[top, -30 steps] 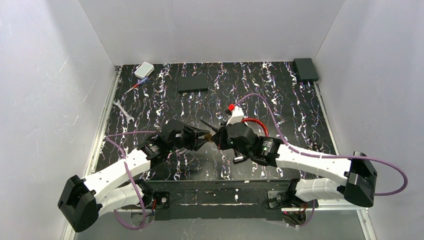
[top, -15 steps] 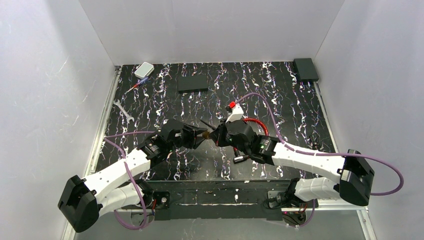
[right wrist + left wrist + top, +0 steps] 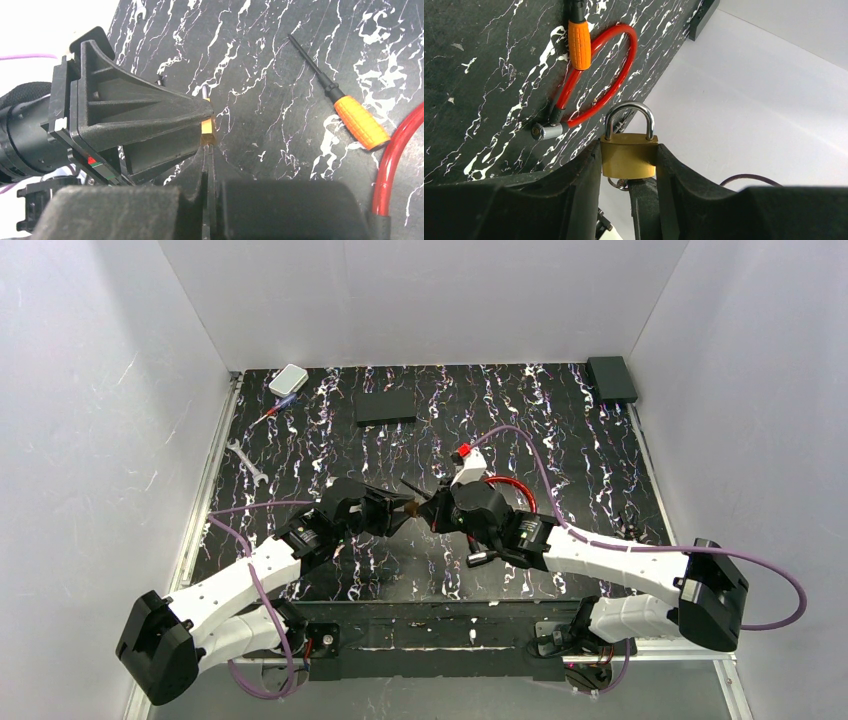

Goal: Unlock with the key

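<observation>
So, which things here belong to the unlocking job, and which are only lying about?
In use: brass padlock, clamped in the left gripper; right gripper, shut at its underside.
Lying about: orange-handled tool, red cable lock, silver wrench, white box, black block.

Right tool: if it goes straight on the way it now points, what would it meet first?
The brass padlock, clamped in the left tool, sits directly ahead of the closed tips of the right tool. The gap looks very small; they may be touching.
</observation>
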Controlling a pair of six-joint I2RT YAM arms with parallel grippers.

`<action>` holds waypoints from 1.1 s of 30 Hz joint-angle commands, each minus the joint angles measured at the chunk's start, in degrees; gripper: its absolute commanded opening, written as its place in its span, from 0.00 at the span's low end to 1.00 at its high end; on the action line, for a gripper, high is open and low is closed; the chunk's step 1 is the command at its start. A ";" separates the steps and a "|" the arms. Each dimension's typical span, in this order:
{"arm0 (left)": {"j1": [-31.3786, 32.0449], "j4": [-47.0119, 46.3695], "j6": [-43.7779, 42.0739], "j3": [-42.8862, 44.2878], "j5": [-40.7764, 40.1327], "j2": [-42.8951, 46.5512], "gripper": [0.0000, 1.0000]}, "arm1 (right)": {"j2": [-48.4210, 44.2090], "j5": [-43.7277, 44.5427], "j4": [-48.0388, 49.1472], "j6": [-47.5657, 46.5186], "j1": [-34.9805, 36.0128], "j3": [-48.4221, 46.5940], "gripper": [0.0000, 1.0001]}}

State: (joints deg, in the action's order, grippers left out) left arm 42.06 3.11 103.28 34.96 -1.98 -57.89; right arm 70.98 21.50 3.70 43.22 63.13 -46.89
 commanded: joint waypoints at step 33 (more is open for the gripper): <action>0.89 -6.45 -5.70 5.43 7.05 -0.68 0.00 | -1.11 -11.25 19.41 22.46 -8.35 12.38 0.01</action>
State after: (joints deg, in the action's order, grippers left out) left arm 41.56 2.20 97.62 36.71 -1.04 -60.66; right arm 68.45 11.57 17.45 61.63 56.25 -36.29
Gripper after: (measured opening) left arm 0.360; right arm 0.024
